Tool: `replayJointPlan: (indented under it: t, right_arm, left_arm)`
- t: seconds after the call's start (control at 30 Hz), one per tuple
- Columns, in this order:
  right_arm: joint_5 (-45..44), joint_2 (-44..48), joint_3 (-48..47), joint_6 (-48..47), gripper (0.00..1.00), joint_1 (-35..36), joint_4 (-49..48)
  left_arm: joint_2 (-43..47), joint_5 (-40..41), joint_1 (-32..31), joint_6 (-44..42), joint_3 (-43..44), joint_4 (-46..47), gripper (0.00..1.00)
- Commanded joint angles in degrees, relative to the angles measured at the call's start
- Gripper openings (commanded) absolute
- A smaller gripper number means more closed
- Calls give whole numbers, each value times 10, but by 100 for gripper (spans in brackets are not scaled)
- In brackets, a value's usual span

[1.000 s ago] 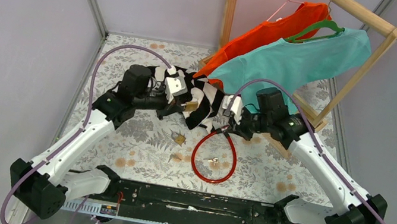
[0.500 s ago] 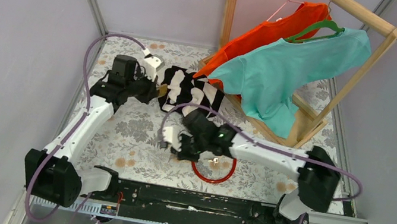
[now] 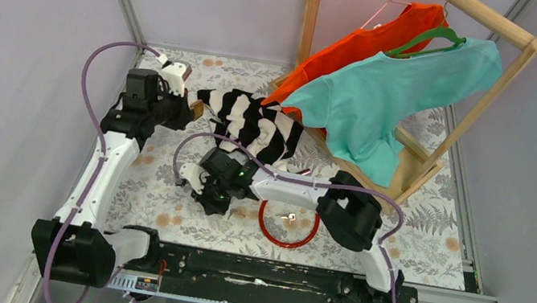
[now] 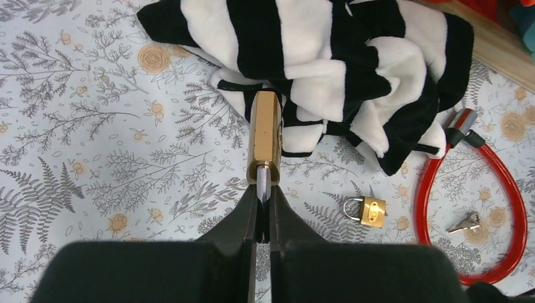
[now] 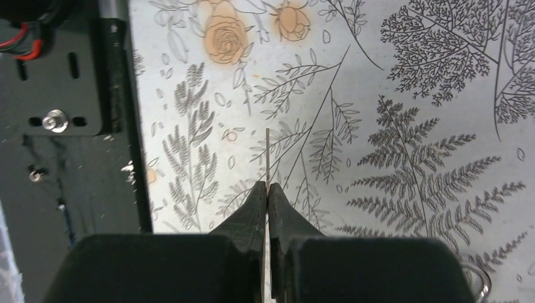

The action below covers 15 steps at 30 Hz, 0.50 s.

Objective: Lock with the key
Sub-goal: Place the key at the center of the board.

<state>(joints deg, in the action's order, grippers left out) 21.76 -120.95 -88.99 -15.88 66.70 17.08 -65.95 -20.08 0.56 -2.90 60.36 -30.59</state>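
My left gripper (image 4: 264, 189) is shut on the silver shackle of a brass padlock (image 4: 264, 136), whose body points ahead toward the striped cloth. In the top view that left gripper (image 3: 189, 106) hangs at the back left. My right gripper (image 5: 267, 188) is shut on a thin metal key (image 5: 267, 158), seen edge-on and sticking out past the fingertips. It is low over the table left of centre (image 3: 198, 187). A second small brass padlock (image 4: 366, 210) lies on the table. More keys (image 4: 465, 222) lie inside the red cable lock (image 4: 505, 208).
A black-and-white striped cloth (image 3: 254, 121) lies in a heap at the back centre. A wooden rack with orange and teal shirts (image 3: 390, 81) stands at the back right. The black base rail (image 5: 63, 95) is close to the left of my right gripper.
The right arm has swung from the back right to low over the table left of centre. The left arm has drawn back and left, carrying the padlock away from the striped cloth.
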Motion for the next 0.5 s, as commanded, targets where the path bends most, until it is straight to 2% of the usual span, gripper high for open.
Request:
replayJointPlan:
  t: [0.0, 0.1, 0.23, 0.27, 0.47]
  right_arm:
    - [-20, -32, -53, 14, 4, -2, 12]
    - [-25, -34, -67, 11, 15, -1, 21]
    - [-57, 11, -28, -16, 47, -3, 16]
    - [-65, 29, -11, -24, 52, -4, 9]
    - [-72, 147, 81, -69, 72, -44, 16]
  left_arm:
    - [30, -8, 5, 11, 19, 34, 0]
    - [37, -17, 5, 2, 10, 34, 0]
    - [41, -52, 5, -27, -7, 31, 0]
    - [42, -70, 4, -45, -12, 26, 0]
    - [40, -138, 4, -134, -52, -23, 0]
